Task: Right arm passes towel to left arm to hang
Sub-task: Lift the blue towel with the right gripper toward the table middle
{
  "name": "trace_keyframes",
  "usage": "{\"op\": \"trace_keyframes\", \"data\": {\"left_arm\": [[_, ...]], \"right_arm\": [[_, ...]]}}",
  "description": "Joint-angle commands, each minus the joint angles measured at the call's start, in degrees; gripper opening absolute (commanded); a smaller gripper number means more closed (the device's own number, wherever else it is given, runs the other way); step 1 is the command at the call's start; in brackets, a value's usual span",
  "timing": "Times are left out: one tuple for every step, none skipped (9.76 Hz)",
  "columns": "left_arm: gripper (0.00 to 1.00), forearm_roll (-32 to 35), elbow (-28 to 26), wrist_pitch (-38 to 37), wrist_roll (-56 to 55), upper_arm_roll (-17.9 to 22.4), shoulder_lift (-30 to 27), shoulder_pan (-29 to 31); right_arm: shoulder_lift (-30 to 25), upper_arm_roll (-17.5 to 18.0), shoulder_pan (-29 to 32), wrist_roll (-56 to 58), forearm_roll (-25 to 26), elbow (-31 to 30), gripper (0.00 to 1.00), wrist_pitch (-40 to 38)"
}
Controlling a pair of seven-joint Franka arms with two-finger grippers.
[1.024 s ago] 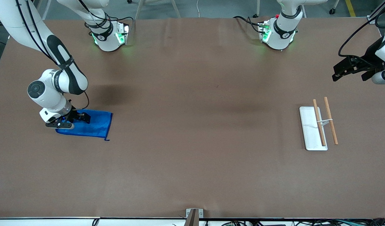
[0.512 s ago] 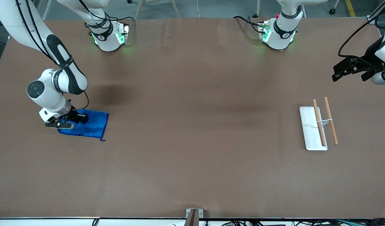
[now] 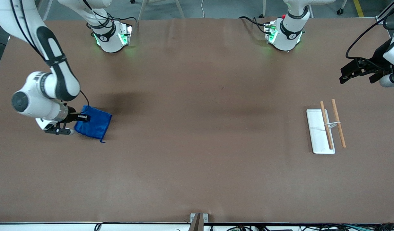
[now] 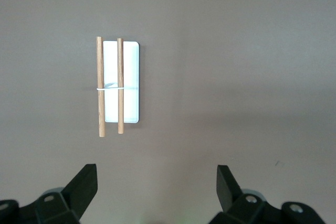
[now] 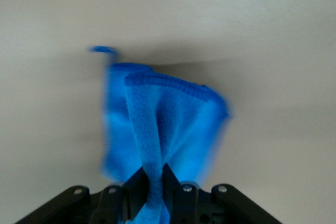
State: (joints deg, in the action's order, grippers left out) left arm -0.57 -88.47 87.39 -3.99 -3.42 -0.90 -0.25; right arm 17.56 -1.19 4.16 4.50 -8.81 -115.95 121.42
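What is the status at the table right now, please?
Right gripper shut on towel, lifting it. Left gripper open, waiting above rack. Nothing in the way.

the brown table (image 3: 197, 154) is bare over its whole middle, so a gripper could pass freely between the two ends. at the right arm's end, the towel (image 3: 94, 126) hangs from the closed right gripper (image 3: 84, 118), bunched, with its lower edge at the table; seen from the gripper it falls toward 5 o'clock in the front view. at the left arm's end, the white tray (image 3: 317, 131) lies flat with two wooden rods (image 3: 332, 124) lying above it, side by side. the left gripper (image 3: 357, 71) waits over the table at about 1 o'clock from the rods, with its fingers (image 4: 84, 184) wide apart.
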Motion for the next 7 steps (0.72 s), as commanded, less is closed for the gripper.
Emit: {"op": "trace_keyframes", "data": {"left_arm": [[1.0,1.1,-0.56,-0.55,-0.75,-0.1,1.07,-0.36],[1.0,1.1,-0.56,-0.46,-0.75,-0.1,1.25,-0.45],[1.0,1.1,-0.56,-0.46,-0.75,-0.1,1.34,-0.45],[1.0,0.92,-0.56,-0.46,-0.23,-0.19,1.34,-0.45],[1.0,1.09,-0.65,-0.46,-0.05,-0.19,1.42,-0.71],[1.0,1.1,-0.65,-0.46,-0.23,-0.19,1.42,-1.06],[1.0,0.4,-0.56,-0.03,-0.66,-0.19,1.69,-0.98]], "right_arm": [[-0.33,3.1,-0.73,-4.91,-2.61,11.76,0.01,-13.62],[-0.6,7.13,-0.64,-8.24,-3.31,13.8,0.01,-14.45],[-0.68,11.34,-0.64,-11.32,-6.36,15.04,0.01,-14.02],[-0.51,15.56,-0.73,-13.96,-10.22,16.7,0.01,-13.23],[-0.42,20.04,-0.81,-15.38,-14.87,16.89,0.01,-10.35],[-0.34,24.7,-0.82,-15.57,-19.35,16.64,0.01,-5.97],[-0.16,29.62,-1.08,-15.57,-24.97,16.28,0.01,0.33]]}}
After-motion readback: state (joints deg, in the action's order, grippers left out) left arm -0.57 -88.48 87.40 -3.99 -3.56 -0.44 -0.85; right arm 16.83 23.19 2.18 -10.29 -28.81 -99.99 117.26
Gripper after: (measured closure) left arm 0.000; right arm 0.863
